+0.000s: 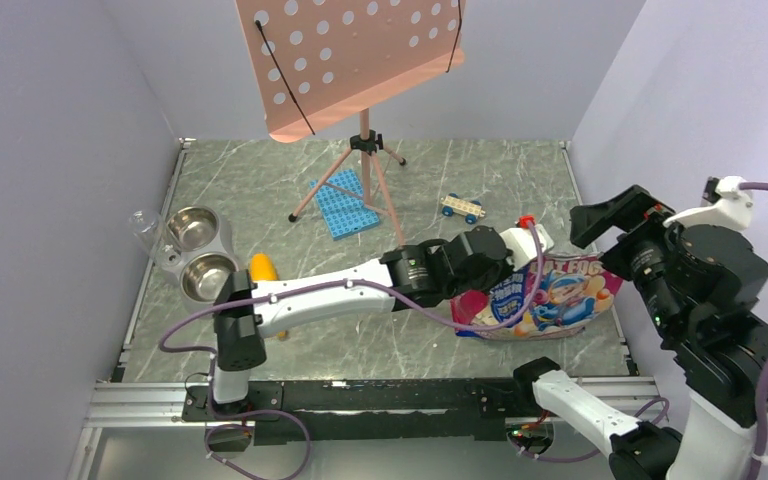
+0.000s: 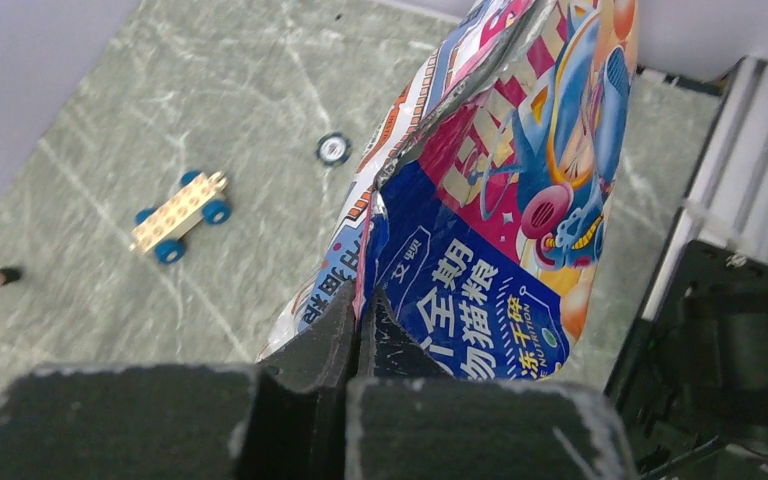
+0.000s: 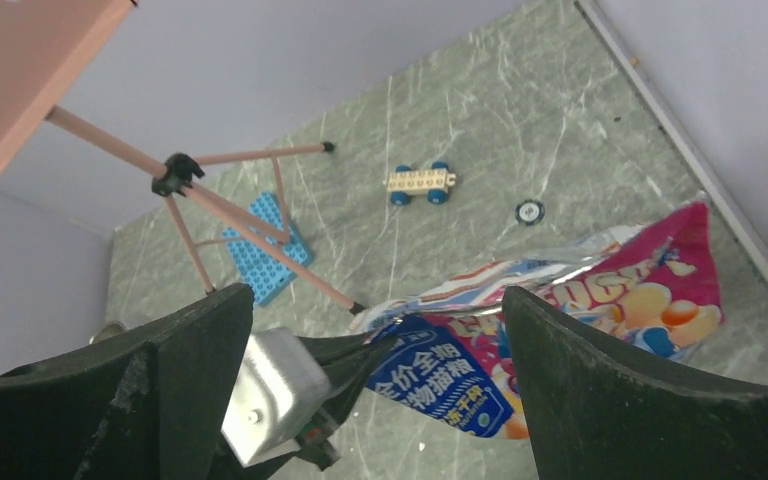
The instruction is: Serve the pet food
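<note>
The pink-and-blue printed foil bag (image 1: pixel 555 298) is held up over the right of the table. My left gripper (image 1: pixel 485 285) is shut on the bag's left edge; in the left wrist view the closed fingertips (image 2: pixel 360 305) pinch the foil of the bag (image 2: pixel 520 200), which rises away from them. My right gripper (image 1: pixel 605 218) is wide open and empty, held above the bag; its view (image 3: pixel 375 300) looks down on the bag (image 3: pixel 600 300) and the left gripper. No kibble shows; the pet food is hidden. A steel double bowl (image 1: pixel 198 250) stands at the left with a yellow scoop (image 1: pixel 263 268) beside it.
A pink music stand on a tripod (image 1: pixel 365 150) stands at the back middle, over a blue studded plate (image 1: pixel 345 205). A small toy car (image 1: pixel 462 208) and a round cap (image 3: pixel 529 211) lie behind the bag. A clear cup (image 1: pixel 145 228) stands by the bowl.
</note>
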Controlling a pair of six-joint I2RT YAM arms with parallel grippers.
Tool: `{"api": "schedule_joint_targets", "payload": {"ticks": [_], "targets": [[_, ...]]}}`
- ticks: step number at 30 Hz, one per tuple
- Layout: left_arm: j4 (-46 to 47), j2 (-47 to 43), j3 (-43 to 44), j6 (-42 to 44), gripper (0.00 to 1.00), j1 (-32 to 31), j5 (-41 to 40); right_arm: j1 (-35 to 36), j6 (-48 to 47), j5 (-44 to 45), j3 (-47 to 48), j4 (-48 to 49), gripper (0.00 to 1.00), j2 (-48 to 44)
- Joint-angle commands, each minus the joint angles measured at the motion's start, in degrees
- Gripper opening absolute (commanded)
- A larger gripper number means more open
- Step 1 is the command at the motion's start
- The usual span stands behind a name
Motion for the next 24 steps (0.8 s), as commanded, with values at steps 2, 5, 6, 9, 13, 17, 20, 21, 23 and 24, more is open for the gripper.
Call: {"api": "schedule_joint_targets", "payload": {"ticks": [2,5,6,9,13,17,20,21,23,24], "targets": [[-11.18,-13.16,-4.73,1.28,0.00,1.99,-16.17,-0.17,3.42,-4.90,-4.73,0.44,1.00,1.75],[-15.79,-16.14,-6.46,-1.61,0.00,1.99,-17.05,-0.19,6.66,-9.85,-8.87,1.89,1.00,2.69],[-17.12,-16.97,-6.76,-2.92,0.00,1.99,-17.24,-0.15,8.00,-11.53,-10.56,2.41,1.00,2.91],[-20.56,-19.48,-7.27,-7.13,0.00,1.99,-15.25,-0.19,11.16,-15.81,-15.56,4.67,1.00,3.37],[-23.90,-21.03,-6.42,-14.20,0.00,1.99,-9.16,-0.23,12.93,-18.77,-19.22,7.11,0.97,3.68],[-25.24,-21.96,-5.28,-19.53,0.00,1.99,-4.58,-0.98,12.57,-16.78,-18.87,4.62,0.77,5.02],[-25.96,-21.81,-3.93,-20.60,0.00,1.99,-3.25,-3.87,10.80,-19.88,-20.59,4.77,0.60,5.20],[-26.27,-21.51,-3.40,-20.55,0.00,1.99,-3.14,-5.51,9.95,-22.87,-21.42,5.69,0.59,4.90],[-27.23,-20.67,-2.22,-20.04,0.00,1.99,-2.94,-9.03,9.04,-27.88,-23.20,7.77,0.59,3.95],[-27.71,-20.22,-1.50,-19.92,0.00,1.99,-2.90,-9.99,8.87,-28.80,-23.52,7.82,0.58,3.78]]}}
